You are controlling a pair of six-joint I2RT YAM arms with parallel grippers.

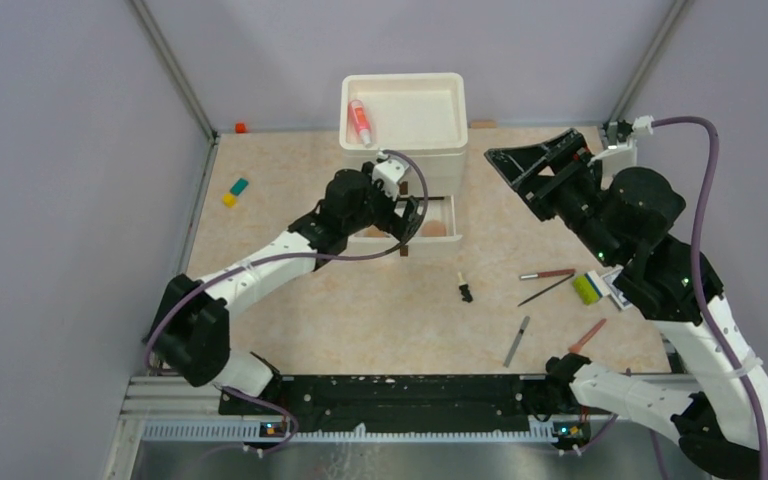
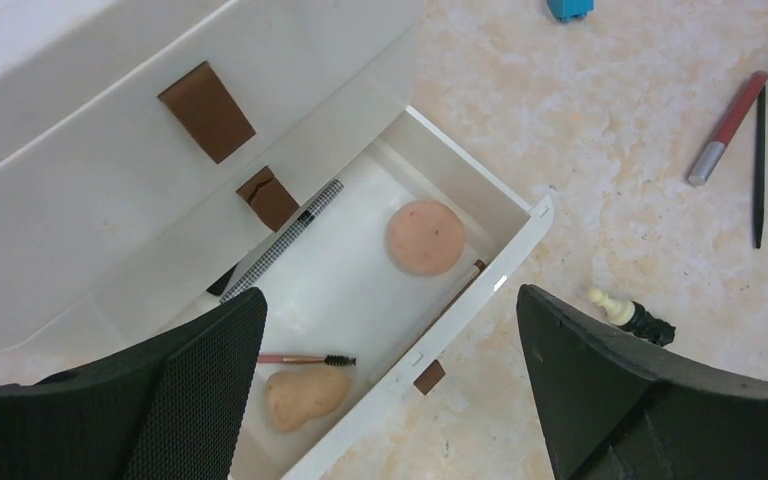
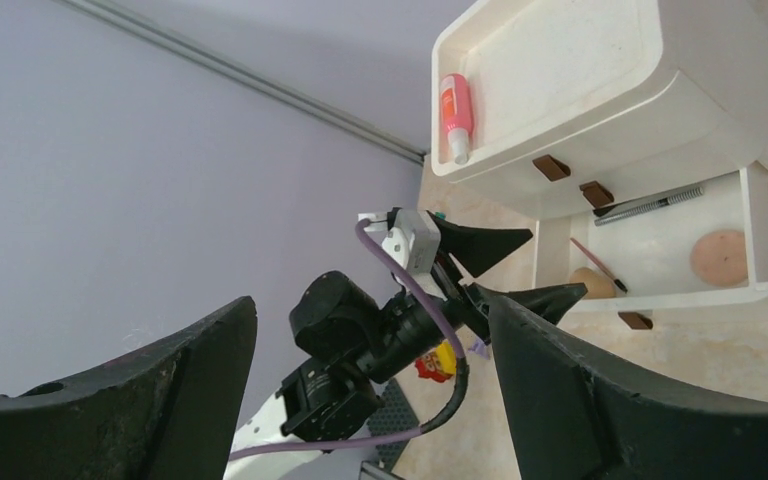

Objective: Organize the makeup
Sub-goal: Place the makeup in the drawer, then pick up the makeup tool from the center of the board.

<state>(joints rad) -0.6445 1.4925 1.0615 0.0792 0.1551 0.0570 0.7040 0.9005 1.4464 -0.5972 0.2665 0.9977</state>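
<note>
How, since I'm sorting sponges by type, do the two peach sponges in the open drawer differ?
Shape: the round sponge is a flat disc; the teardrop sponge is pear-shaped, narrowing at one end. Colour: the round sponge looks pinker, the teardrop sponge paler tan. Place: the round sponge lies near one end of the drawer, the teardrop sponge further along beside a thin brush. Both lie inside it.

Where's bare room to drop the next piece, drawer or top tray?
Top tray: bare right of the spray bottle. Drawer: free strip between patterned pencil and round sponge; crowded near the brush and pear-shaped sponge.
</note>
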